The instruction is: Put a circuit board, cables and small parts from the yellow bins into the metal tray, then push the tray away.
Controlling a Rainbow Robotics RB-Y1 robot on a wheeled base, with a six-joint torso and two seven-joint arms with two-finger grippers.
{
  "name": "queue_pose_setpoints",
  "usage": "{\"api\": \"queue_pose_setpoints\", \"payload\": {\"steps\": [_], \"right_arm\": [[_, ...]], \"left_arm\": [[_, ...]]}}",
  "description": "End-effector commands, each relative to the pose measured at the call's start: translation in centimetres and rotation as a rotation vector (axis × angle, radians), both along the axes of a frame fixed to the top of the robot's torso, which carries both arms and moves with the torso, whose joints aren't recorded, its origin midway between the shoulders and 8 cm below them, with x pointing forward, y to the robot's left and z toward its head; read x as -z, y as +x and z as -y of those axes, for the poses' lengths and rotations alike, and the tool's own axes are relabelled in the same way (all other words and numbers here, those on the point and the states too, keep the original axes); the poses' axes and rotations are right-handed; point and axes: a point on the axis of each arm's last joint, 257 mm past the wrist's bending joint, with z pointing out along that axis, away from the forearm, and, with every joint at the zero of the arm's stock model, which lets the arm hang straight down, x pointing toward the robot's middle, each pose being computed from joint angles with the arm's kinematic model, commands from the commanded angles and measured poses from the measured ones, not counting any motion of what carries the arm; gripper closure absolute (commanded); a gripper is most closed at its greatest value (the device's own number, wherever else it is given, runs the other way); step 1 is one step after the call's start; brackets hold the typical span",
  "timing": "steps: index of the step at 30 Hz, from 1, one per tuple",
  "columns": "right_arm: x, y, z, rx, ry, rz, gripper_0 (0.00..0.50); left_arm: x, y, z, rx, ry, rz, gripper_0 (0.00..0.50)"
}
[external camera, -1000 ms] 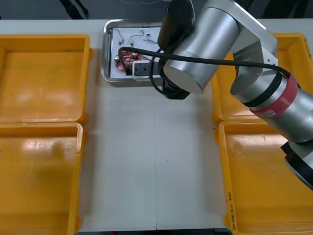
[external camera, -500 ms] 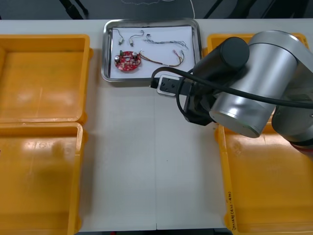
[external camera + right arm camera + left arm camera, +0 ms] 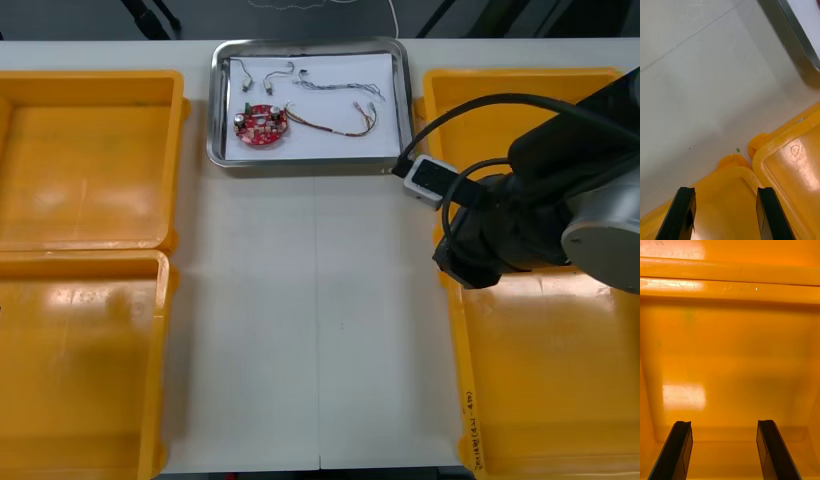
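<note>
On the light table point(image 3: 320, 330) four yellow bins point(image 3: 90, 160) stood two to a side. The right arm point(image 3: 560, 200) reached over the pair on the right, with the right gripper point(image 3: 726, 191) above the spot where their rims meet, fingers apart with nothing between them. The left gripper point(image 3: 724, 423) hung over the inside of a yellow bin, its fingers likewise spread and empty. Between the far bins, the metal tray point(image 3: 214, 110) held on its white inside the circuit board point(image 3: 261, 124), a red and yellow cable point(image 3: 330, 125), a blue and white cable point(image 3: 340, 88) and small metal parts point(image 3: 247, 100).
</note>
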Motion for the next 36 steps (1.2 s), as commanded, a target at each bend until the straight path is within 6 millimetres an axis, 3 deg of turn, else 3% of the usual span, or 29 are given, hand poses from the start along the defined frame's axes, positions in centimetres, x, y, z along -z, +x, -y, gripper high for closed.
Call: {"api": "queue_pose_setpoints", "payload": {"steps": [1,17,20,36], "right_arm": [[-0.5,-0.7,3.9,0.093,0.024,-0.013,0.034],[1.6,-3.0,8.6,0.363,0.135,-0.105,0.035],[2.2,-3.3,9.7,0.446,0.141,-0.122,0.062],[4.9,-4.2,12.4,0.675,0.184,-0.191,0.06]], "left_arm": [[-1.0,-0.7,-1.1,0.003,0.052,0.002,0.0],[-1.0,-0.7,-1.1,0.003,0.052,0.002,0.0],[-1.0,-0.7,-1.1,0.003,0.052,0.002,0.0],[-1.0,-0.7,-1.1,0.003,0.052,0.002,0.0]]}}
